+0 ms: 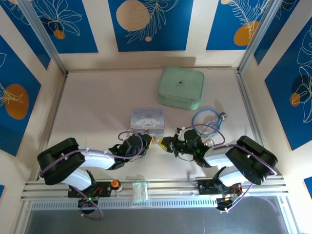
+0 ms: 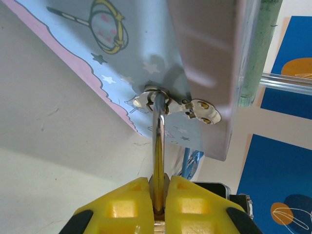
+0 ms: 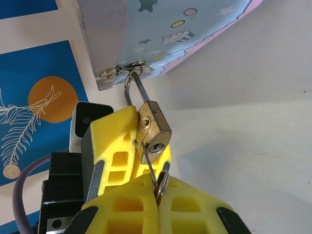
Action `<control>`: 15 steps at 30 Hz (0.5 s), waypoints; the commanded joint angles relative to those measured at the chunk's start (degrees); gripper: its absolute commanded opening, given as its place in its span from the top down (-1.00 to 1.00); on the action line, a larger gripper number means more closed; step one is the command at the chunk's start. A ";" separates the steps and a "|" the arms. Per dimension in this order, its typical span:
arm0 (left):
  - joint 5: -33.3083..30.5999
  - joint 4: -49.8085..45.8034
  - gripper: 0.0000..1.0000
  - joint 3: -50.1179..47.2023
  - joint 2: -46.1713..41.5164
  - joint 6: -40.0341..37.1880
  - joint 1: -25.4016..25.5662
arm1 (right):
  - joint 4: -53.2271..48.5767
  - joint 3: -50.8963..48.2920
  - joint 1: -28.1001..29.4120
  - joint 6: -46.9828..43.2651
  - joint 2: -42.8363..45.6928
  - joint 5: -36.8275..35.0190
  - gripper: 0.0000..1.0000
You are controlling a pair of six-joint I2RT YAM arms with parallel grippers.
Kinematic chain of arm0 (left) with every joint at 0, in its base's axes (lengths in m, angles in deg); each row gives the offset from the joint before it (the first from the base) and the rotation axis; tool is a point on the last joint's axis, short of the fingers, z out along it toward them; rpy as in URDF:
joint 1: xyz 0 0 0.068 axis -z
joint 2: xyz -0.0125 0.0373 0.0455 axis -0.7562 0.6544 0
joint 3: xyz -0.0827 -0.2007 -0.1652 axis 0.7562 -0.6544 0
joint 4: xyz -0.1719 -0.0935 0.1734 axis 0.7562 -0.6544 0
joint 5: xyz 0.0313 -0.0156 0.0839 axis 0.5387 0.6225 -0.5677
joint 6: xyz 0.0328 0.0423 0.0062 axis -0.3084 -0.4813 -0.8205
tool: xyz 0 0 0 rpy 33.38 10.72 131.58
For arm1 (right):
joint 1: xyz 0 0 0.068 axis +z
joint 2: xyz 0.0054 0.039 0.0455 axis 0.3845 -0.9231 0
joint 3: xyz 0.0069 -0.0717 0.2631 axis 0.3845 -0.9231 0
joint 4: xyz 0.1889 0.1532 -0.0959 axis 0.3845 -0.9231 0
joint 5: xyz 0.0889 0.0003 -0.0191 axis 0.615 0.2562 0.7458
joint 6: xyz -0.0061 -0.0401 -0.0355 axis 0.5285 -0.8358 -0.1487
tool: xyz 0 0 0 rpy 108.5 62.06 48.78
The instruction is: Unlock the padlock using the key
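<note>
table [image 1: 97, 102]: pale beige, under the jaws | back wall [image 1: 151, 22]: cream with blue panels, white leaves, orange discs, far beyond the jaws | side walls [image 1: 19, 97]: same blue panels, left and right of the jaws | metal posts [image 1: 44, 36]: far corners | rail [image 1: 165, 185]: near edge, behind the jaws

No legible text or markings

Both arms lie folded low and reach inward, tips almost meeting; the left gripper [image 1: 155, 141] clamps the padlock [image 3: 155, 129], the right gripper [image 1: 166, 143] pinches the key [image 3: 161, 182]
</note>
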 commanded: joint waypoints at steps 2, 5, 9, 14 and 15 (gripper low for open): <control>-2.25 4.79 1.00 0.16 -0.93 0.24 -0.19 | 0.46 0.07 0.12 0.44 0.28 -0.08 1.00; -2.23 4.55 1.00 0.52 -0.67 0.20 -0.19 | -0.95 0.16 0.30 0.43 1.18 -0.23 1.00; -2.16 4.88 1.00 0.52 -0.17 0.47 -0.35 | -1.70 -0.45 0.84 0.51 2.29 -1.12 1.00; -1.44 4.72 1.00 1.46 0.46 -0.14 -0.46 | -5.16 -0.18 0.87 -1.25 4.09 -1.20 1.00; -1.39 4.53 1.00 1.70 0.56 -0.12 -0.46 | -5.08 -0.27 0.84 -1.24 4.31 -1.24 1.00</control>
